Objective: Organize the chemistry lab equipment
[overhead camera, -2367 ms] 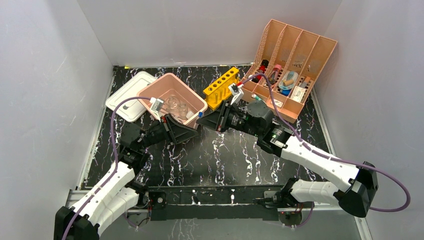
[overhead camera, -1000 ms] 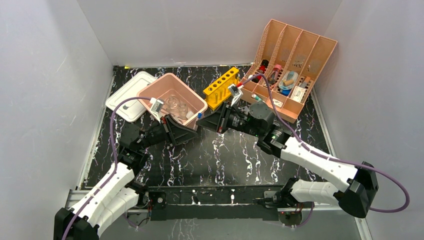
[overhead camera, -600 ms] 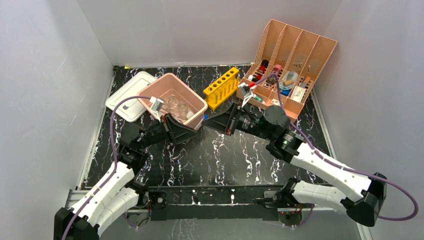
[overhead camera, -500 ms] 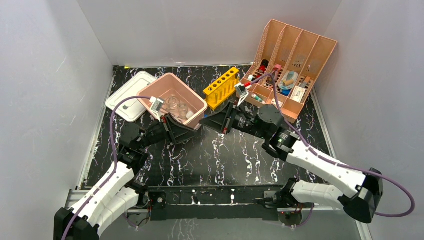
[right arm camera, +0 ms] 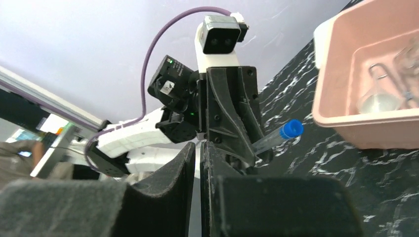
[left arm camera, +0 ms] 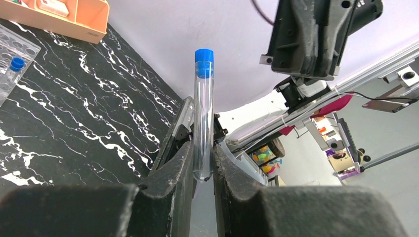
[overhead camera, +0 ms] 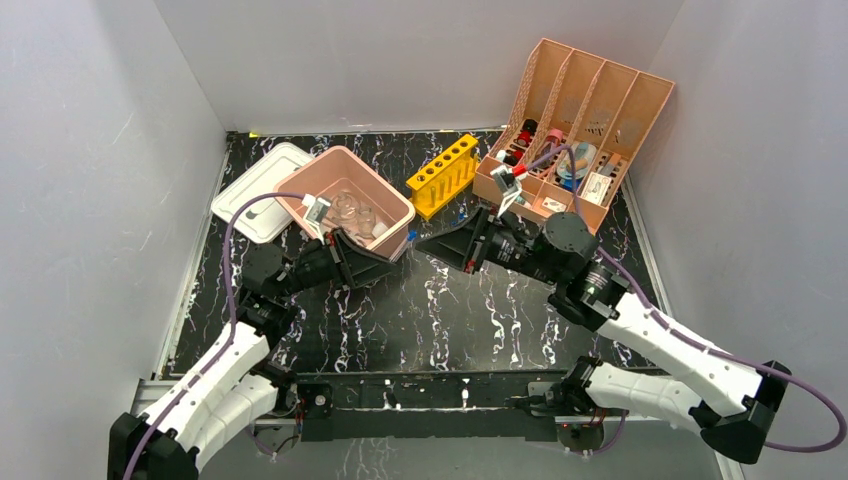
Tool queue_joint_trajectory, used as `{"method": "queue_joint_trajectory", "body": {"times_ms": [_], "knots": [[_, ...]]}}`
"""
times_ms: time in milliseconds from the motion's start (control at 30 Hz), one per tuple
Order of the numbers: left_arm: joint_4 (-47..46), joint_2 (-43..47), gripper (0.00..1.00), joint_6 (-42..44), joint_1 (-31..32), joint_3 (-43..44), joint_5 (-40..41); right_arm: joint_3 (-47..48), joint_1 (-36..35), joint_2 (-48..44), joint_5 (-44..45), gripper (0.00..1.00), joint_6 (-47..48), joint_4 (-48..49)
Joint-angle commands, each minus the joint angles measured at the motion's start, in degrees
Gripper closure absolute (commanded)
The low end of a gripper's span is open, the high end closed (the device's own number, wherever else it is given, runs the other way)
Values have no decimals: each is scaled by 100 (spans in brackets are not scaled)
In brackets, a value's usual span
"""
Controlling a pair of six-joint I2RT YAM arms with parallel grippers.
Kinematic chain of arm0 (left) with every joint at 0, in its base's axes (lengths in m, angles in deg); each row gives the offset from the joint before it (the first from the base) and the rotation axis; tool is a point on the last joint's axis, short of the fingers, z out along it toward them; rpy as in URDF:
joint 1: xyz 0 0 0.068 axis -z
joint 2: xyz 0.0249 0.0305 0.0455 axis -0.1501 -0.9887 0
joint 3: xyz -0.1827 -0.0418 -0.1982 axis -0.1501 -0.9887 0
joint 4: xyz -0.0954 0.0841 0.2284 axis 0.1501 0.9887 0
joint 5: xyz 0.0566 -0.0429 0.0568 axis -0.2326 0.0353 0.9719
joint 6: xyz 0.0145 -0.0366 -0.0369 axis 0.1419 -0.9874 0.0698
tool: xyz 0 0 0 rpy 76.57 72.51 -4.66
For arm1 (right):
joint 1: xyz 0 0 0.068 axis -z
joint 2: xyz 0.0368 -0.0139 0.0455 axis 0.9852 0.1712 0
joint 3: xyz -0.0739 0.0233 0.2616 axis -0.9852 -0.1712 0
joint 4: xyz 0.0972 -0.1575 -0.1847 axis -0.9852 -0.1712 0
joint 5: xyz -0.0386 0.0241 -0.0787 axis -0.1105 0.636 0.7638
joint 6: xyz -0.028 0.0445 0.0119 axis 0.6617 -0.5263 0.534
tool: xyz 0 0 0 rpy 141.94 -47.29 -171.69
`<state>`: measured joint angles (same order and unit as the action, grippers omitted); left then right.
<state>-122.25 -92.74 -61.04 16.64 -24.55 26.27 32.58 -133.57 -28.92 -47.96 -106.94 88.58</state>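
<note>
My left gripper [overhead camera: 393, 256] is shut on a clear test tube with a blue cap [left arm camera: 203, 108], gripped near its round bottom between the fingers [left arm camera: 180, 163]. The cap end [overhead camera: 411, 237] points toward my right gripper [overhead camera: 424, 243], which faces it a short way off. In the right wrist view the right gripper [right arm camera: 198, 148] has its jaws almost together with nothing between them, and the tube [right arm camera: 276, 138] sticks out of the left gripper [right arm camera: 232, 113]. A clear glass flask [right arm camera: 378, 101] and other glassware [overhead camera: 352, 212] lie in the pink tub [overhead camera: 345, 158].
A white lid [overhead camera: 262, 190] lies left of the tub. A yellow tube rack [overhead camera: 443, 175] stands behind the grippers. The peach organizer [overhead camera: 590, 90] holds small items at the back right. Another blue-capped tube [left arm camera: 16, 64] rests by a rack.
My right arm has drawn back to the right, away from the left gripper, and its jaws are still almost together. The left arm still holds the tube in place.
</note>
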Motion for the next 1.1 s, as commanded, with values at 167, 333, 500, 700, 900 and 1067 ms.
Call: {"method": "queue_joint_trajectory", "body": {"times_ms": [167, 333, 500, 700, 900, 1067], "knots": [[-319, -69, 89, -38, -21, 199, -65, 628, 16, -616, 3130, 3, 1680, -1208], [-216, -18, 89, -12, -14, 255, -76, 1243, 69, -445, 3020, 2, 2179, -1600], [-282, -5, 89, -47, -14, 264, -95, 1404, 78, -113, 2497, 2, 2238, -1896], [-301, -6, 89, -88, -19, 306, -160, 1334, 457, 196, 771, 64, 2215, -1469], [-269, 95, 89, -94, -21, 252, -115, 1392, 989, 276, 388, 38, 1940, -1452], [-352, 122, 89, -150, -14, 227, -126, 830, 1729, 473, -1117, 5, 1313, -775]]}}
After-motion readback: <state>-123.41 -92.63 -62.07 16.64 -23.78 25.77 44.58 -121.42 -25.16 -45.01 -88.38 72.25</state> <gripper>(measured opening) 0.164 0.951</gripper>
